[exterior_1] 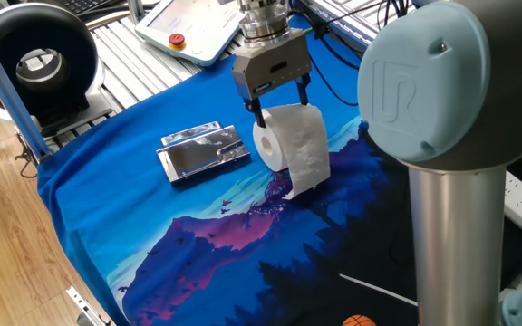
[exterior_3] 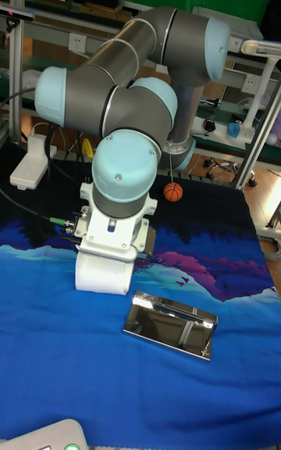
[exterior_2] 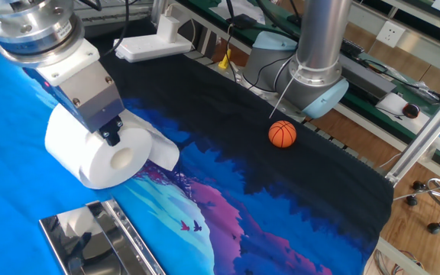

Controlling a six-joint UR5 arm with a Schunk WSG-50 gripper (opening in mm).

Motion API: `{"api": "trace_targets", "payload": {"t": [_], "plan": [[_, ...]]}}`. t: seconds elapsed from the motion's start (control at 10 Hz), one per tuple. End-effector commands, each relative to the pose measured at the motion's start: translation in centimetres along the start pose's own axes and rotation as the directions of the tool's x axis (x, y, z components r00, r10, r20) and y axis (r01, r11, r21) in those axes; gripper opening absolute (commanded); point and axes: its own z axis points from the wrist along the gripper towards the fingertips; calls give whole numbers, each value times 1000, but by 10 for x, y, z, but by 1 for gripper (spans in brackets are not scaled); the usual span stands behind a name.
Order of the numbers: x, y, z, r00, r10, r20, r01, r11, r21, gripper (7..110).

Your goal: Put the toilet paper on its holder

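The toilet paper (exterior_1: 290, 136) is a white roll held on its side, just right of the holder (exterior_1: 204, 151), a shiny silver tray flat on the blue cloth. My gripper (exterior_1: 282, 104) comes down from above and is shut on the roll, one finger at each end face. In the other fixed view a dark fingertip (exterior_2: 113, 137) presses the near end above the hollow core of the toilet paper (exterior_2: 73, 149), and the holder (exterior_2: 90, 241) lies below it. A loose sheet (exterior_1: 304, 177) hangs down to the cloth. In the tall fixed view the toilet paper (exterior_3: 101, 272) sits left of the holder (exterior_3: 172, 324).
A white pendant with a red button (exterior_1: 188, 27) and a black round device (exterior_1: 34, 63) lie beyond the cloth's far edge. An orange ball (exterior_2: 282, 134) rests near the arm's base (exterior_2: 319, 84). A white power strip (exterior_2: 151, 46) sits at the table edge.
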Motion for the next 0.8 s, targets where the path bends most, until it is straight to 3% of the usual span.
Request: {"api": "trace_targets", "payload": {"t": [0.0,0.2,0.7], "plan": [[4,0,3,999,20,-28,-20,1000,-9,88],[-2,1,11,999,30,-26,-30,1000,-6,88],[-2,10,10,998,42,-44,-42,999,-10,88]]}}
